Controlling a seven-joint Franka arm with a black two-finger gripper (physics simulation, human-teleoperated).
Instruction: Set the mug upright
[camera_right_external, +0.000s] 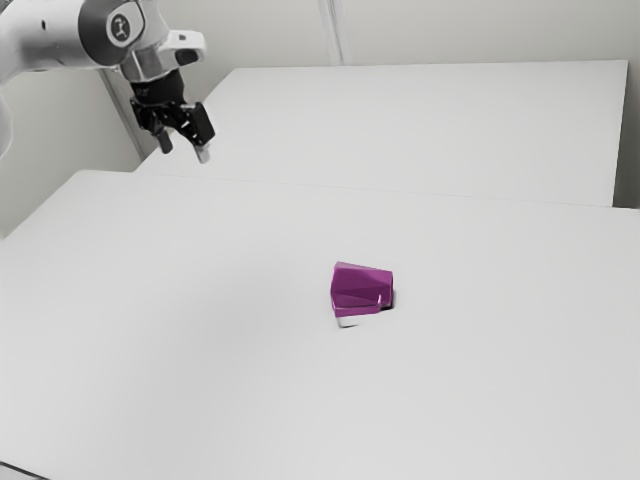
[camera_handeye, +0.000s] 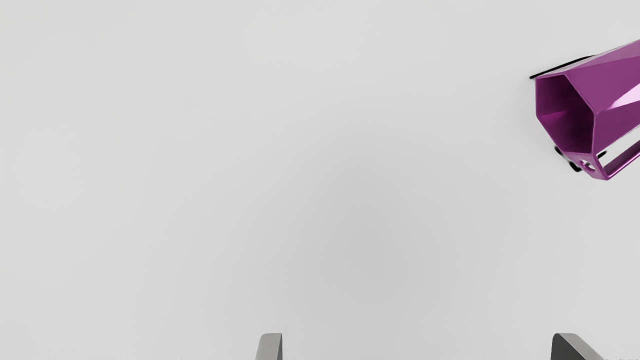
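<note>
At the exterior view's left, our pale arm (camera_right_external: 55, 35) comes in near the top, and below it, at the near corner of the table (camera_right_external: 200, 350), a thin dark line (camera_right_external: 24, 471) crosses. Next along, our black gripper (camera_right_external: 184, 148) hangs from the arm, pointing down, well apart from the mug. We have it spread wide: in the wrist view the fingers (camera_handeye: 270, 347) stand far from each other, with nothing held between them. Farther toward the exterior view's right, just past the middle, the purple mug (camera_right_external: 362, 288) lies on its side on the white table, so it is not upright. From our wrist view we look into its open, many-sided mouth (camera_handeye: 565, 115), with the angular handle (camera_handeye: 622, 164) running along the mug's side, close to the tabletop. Behind the table, another pale, flat surface (camera_right_external: 430, 130) stretches on toward the exterior view's right, with a light wall (camera_right_external: 480, 30) beyond it.
</note>
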